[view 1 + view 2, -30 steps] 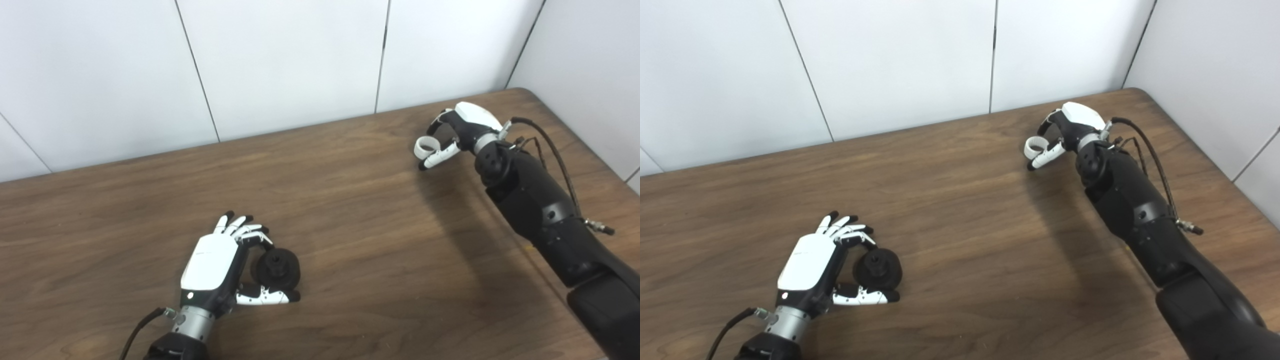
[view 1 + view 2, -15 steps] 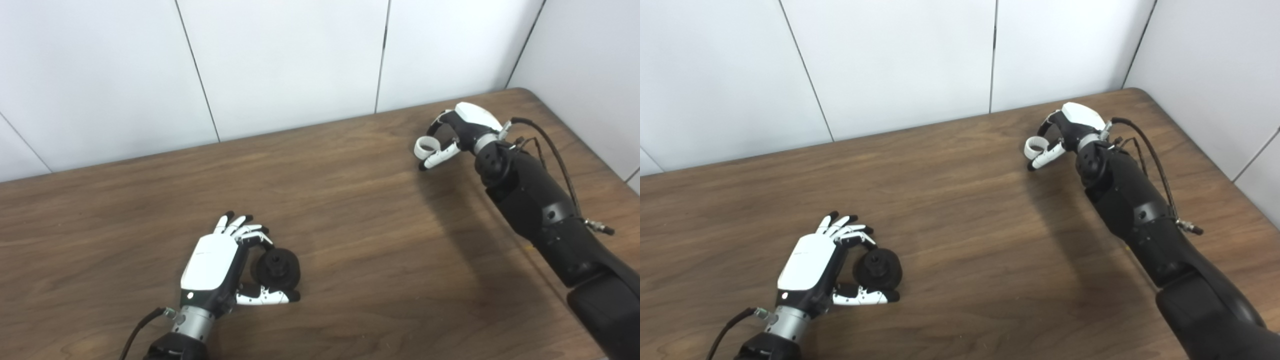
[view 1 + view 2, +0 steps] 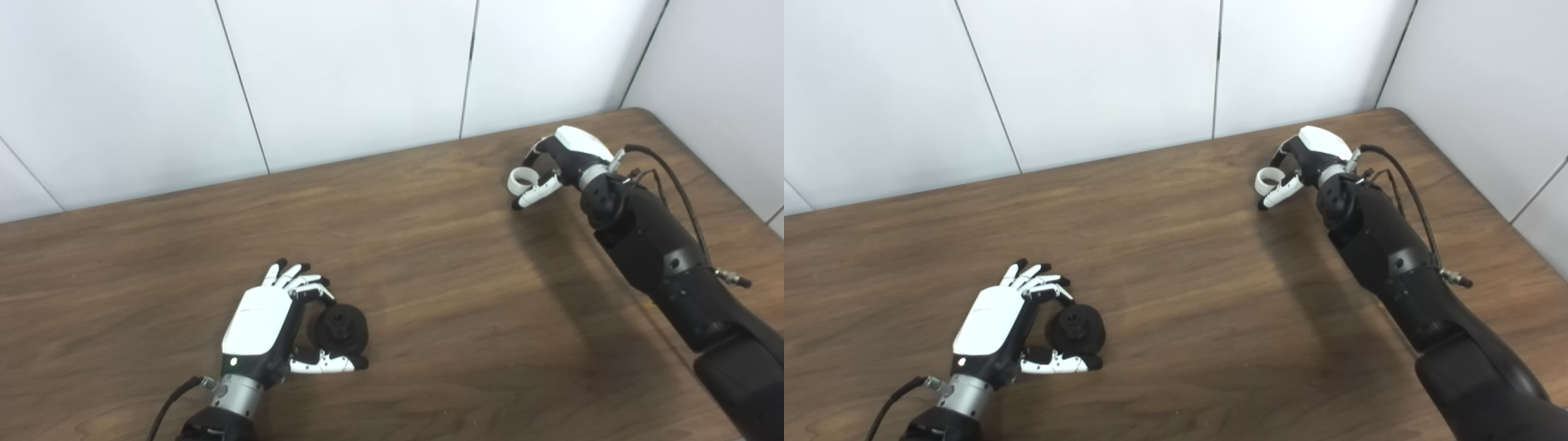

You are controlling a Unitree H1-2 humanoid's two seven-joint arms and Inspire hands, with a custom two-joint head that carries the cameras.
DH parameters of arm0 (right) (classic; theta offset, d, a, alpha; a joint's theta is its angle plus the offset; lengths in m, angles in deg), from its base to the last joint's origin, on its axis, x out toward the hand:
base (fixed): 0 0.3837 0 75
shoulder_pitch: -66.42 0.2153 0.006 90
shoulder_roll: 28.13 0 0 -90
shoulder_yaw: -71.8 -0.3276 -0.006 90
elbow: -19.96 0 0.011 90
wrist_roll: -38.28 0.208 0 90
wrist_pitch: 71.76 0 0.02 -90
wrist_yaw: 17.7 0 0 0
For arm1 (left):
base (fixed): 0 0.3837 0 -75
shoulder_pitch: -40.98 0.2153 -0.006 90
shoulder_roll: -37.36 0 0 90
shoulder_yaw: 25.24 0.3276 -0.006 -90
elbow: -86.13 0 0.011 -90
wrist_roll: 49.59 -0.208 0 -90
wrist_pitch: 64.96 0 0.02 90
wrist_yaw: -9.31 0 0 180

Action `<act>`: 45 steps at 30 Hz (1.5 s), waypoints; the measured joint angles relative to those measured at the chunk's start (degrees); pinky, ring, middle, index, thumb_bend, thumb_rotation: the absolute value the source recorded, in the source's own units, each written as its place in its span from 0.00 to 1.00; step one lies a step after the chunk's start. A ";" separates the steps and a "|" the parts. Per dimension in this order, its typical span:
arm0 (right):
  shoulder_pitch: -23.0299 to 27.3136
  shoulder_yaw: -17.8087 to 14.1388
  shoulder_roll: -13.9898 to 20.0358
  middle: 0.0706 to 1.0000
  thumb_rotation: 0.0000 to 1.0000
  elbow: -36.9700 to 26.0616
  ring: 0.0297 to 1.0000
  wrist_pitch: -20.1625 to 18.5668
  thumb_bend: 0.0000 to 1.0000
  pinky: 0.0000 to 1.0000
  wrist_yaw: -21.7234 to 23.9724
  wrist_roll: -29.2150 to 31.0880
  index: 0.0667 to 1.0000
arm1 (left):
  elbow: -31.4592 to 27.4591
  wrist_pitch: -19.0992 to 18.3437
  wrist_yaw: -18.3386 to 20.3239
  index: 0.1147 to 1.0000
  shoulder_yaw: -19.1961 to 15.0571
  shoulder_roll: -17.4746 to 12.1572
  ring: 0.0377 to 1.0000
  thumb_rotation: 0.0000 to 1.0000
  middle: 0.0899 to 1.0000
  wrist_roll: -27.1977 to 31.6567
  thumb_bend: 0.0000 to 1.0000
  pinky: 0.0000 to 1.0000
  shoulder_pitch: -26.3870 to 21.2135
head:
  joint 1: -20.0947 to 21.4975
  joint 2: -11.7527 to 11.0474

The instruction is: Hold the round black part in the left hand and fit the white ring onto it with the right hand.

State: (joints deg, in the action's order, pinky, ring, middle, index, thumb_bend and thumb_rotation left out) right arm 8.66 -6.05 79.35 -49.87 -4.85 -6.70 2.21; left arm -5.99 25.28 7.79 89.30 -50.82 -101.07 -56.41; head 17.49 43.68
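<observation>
Here we see a dark wood-grain tabletop (image 3: 429,257) with the two hands well apart. Near the front edge, our left hand (image 3: 263,324) — glossy white shell, black-tipped fingers — curls around the black part (image 3: 339,329), a round matte piece with a raised hub at its middle; thumb below, fingers above, grasping it where it sits on the wood. Toward the far right corner, our right hand (image 3: 1304,162) pinches the ring (image 3: 1265,179) — a smooth white band — between thumb and fingers, just off the surface. A braided cable (image 3: 680,196) loops along the right forearm.
</observation>
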 measured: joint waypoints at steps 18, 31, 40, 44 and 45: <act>-0.19 0.25 0.35 0.82 0.13 -0.01 1.00 1.06 0.52 1.00 -0.02 -0.29 0.45 | -0.16 -0.51 0.02 0.42 0.11 0.22 0.91 0.05 0.76 -0.02 0.52 1.00 0.10 | 0.00 0.18; -1.43 1.07 1.61 0.82 0.13 -2.70 1.00 2.24 0.52 1.00 0.65 -0.97 0.45 | -0.15 -0.45 0.01 0.42 0.16 0.25 0.90 0.05 0.75 -0.01 0.52 1.00 0.10 | -0.09 0.00; -1.67 3.56 3.69 0.82 0.14 -12.68 1.00 2.74 0.52 1.00 6.63 -3.09 0.45 | -0.12 -0.51 0.00 0.42 0.24 0.44 0.91 0.05 0.75 -0.01 0.52 1.00 0.14 | -0.26 -0.35; -1.53 4.15 3.69 0.81 0.14 -17.14 1.00 2.63 0.52 1.00 9.35 -3.96 0.45 | -0.09 -0.78 -0.03 0.42 0.45 0.79 0.91 0.05 0.76 -0.13 0.52 1.00 0.12 | -0.35 -0.44; -1.52 4.35 3.68 0.81 0.14 -18.24 1.00 2.65 0.52 1.00 9.96 -4.07 0.45 | -0.09 -0.96 -0.03 0.42 0.52 0.87 0.91 0.05 0.76 -0.16 0.52 1.00 0.11 | -0.44 -0.44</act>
State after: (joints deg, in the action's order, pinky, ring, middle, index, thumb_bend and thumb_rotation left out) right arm 7.14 -1.71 83.04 -68.11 -2.20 3.25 -1.86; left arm -6.08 24.32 7.76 89.82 -49.95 -101.23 -56.30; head 17.05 43.24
